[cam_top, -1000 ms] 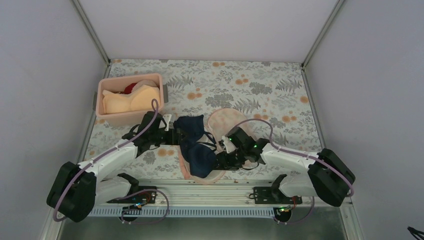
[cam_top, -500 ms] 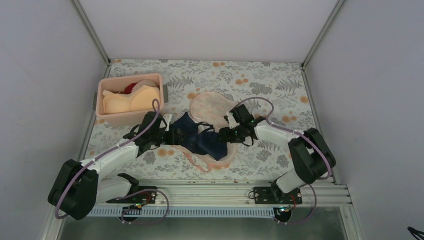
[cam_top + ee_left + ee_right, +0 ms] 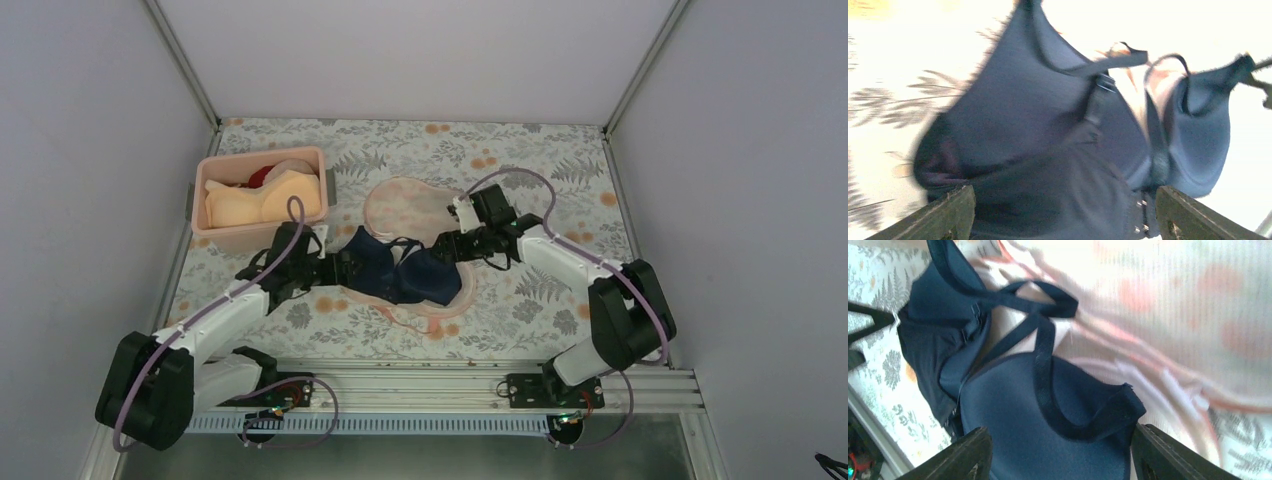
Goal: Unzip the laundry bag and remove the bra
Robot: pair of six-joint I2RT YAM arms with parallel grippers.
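Note:
The navy bra (image 3: 400,278) lies stretched left to right across the peach mesh laundry bag (image 3: 400,203) at mid table. My left gripper (image 3: 340,268) is at the bra's left end. In the left wrist view its fingers (image 3: 950,212) stand wide apart with a folded cup (image 3: 1048,125) filling the gap; the left gripper (image 3: 1063,215) does not grip it. My right gripper (image 3: 452,248) is at the bra's right end. In the right wrist view the right gripper (image 3: 1058,455) is open around a cup (image 3: 1038,420), with the bag's mesh (image 3: 1173,300) behind.
A pink plastic bin (image 3: 260,157) stands at the back left, just beyond my left arm. It holds a peach bra (image 3: 262,203) and a red garment (image 3: 262,176). The table carries a floral cloth (image 3: 540,180). Grey walls close in both sides.
My right gripper has swung away from the near edge toward the back, turning the bra from lengthwise to crosswise. The bag slid back with it. My left gripper shifted slightly.

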